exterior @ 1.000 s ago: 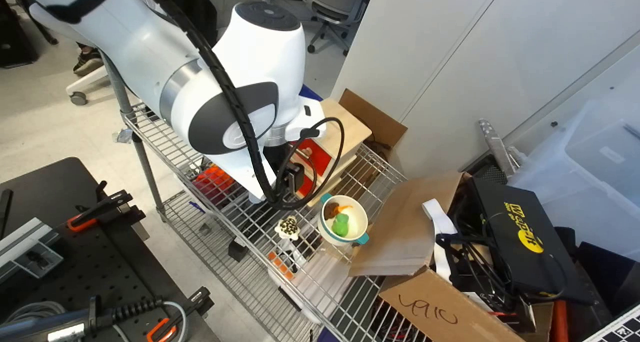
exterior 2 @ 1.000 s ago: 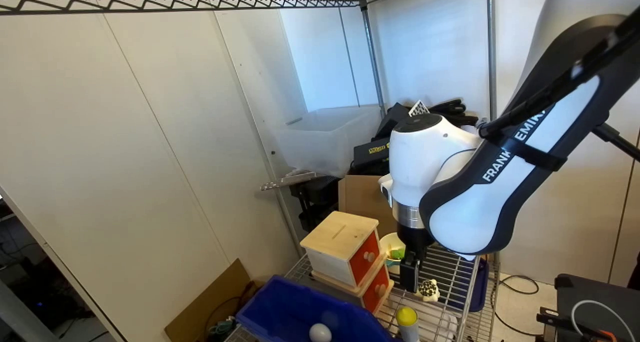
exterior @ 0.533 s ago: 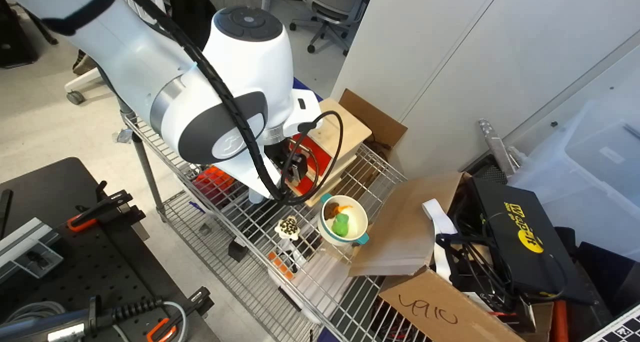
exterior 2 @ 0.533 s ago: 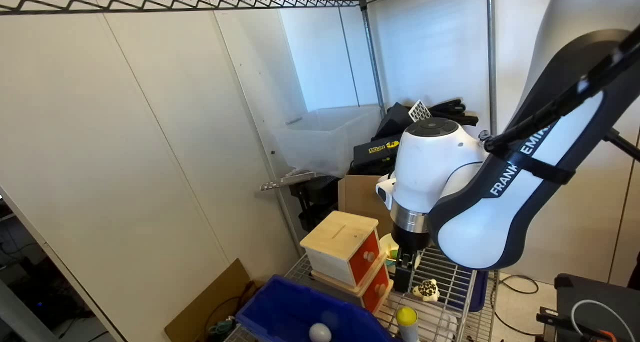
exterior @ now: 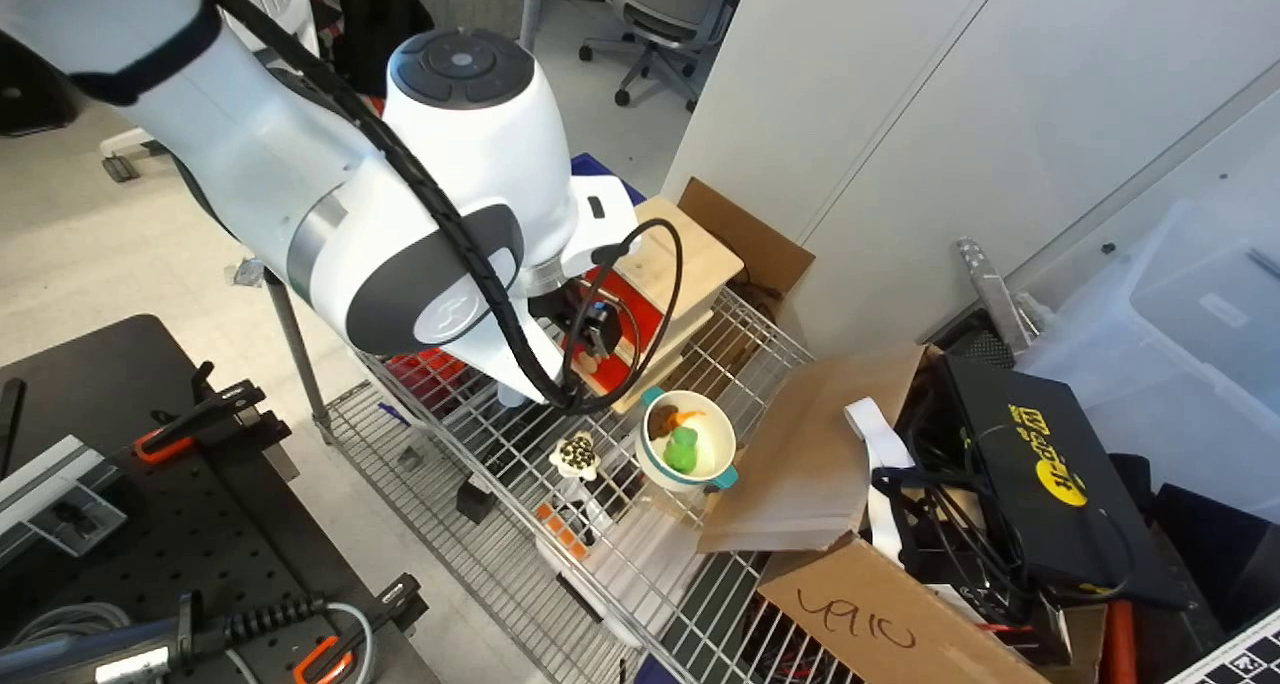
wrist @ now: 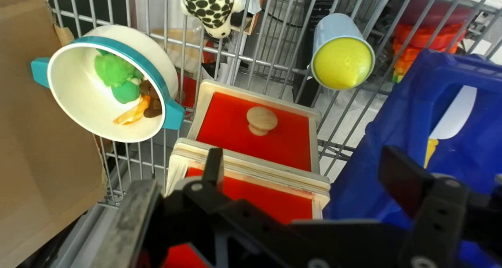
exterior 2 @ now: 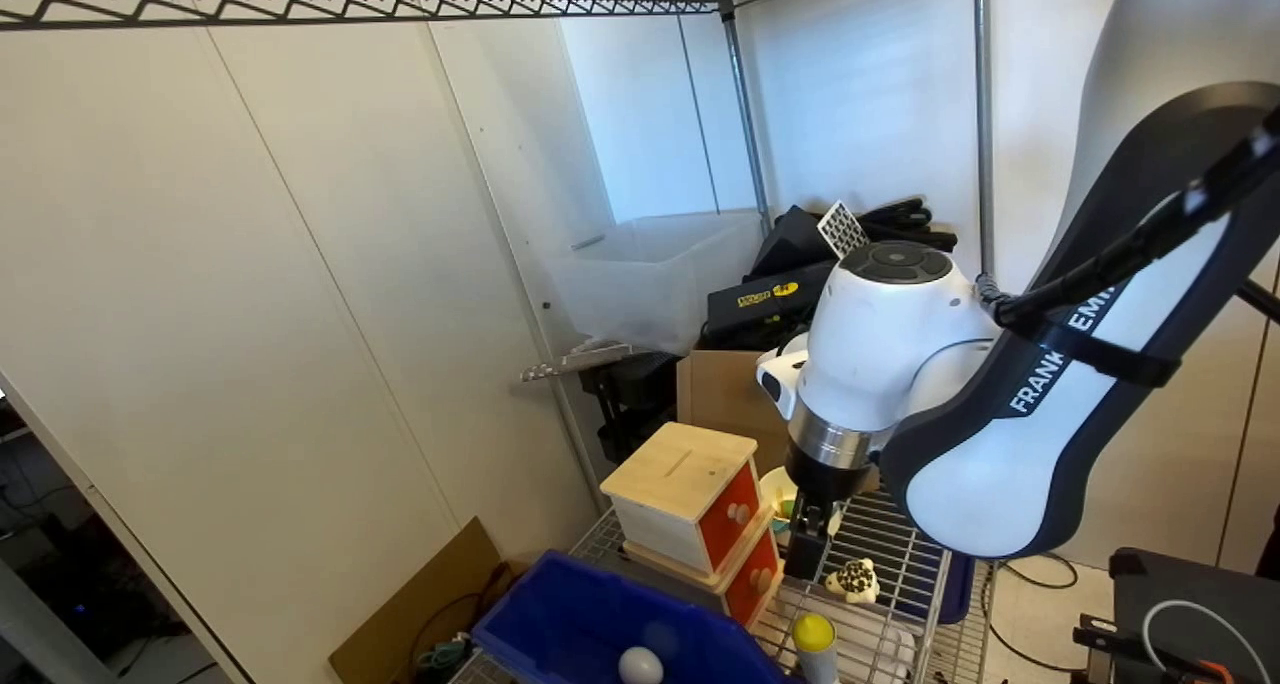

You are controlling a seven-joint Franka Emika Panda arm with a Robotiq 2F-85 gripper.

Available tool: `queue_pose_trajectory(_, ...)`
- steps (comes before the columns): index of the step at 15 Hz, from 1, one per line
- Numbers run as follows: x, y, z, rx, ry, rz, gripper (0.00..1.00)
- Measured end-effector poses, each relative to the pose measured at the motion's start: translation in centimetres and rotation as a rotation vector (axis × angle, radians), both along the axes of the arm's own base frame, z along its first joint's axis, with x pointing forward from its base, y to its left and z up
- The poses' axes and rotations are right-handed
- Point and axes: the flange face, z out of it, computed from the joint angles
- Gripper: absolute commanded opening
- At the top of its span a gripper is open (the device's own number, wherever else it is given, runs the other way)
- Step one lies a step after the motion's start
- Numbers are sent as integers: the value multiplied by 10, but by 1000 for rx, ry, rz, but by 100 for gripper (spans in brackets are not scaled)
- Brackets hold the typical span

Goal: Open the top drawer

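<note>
In an exterior view the top drawer [exterior 2: 728,519] sits closed in the light-wood box cabinet [exterior 2: 672,489], its red front turned between three and four o'clock, with a round wooden knob [exterior 2: 739,513] at its middle. The red lower drawer [exterior 2: 745,589] is just beneath it, toward five o'clock. The jaws stand spread wide and point down off the cabinet's three o'clock side, near the red fronts; whether they touch anything I cannot tell.

In the wrist view they stand along the six o'clock edge, and the one toward nine o'clock hides part of the top drawer's front. Taking the lower drawer as the clock's center there, the top drawer lies at six, the blue plastic bin [wrist: 396,123] at three, a pale-blue cylinder [wrist: 343,52] with a yellow end between one and two, a black-spotted cream toy [wrist: 210,5] at eleven, and a teal-handled bowl [wrist: 78,95] just past nine, holding green, orange and brown pieces [wrist: 124,91]. A wire shelf [wrist: 270,64] carries the cabinet, bowl, toy and cylinder. Farther out at nine o'clock is a brown cardboard flap [wrist: 43,142]. In an exterior view a white rounded thing [exterior 2: 640,665] lies in the bin.
</note>
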Motion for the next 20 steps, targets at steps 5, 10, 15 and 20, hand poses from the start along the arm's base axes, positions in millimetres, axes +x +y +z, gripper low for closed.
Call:
queue_pose_trajectory(5,0,-12,-1,-38,-29,13,100)
queue_pose_trajectory(10,1,-23,-6,-97,-85,48,100)
queue_pose_trajectory(15,1,-6,-16,-93,-88,73,100)
queue_pose_trajectory(20,1,8,-18,-70,-88,81,100)
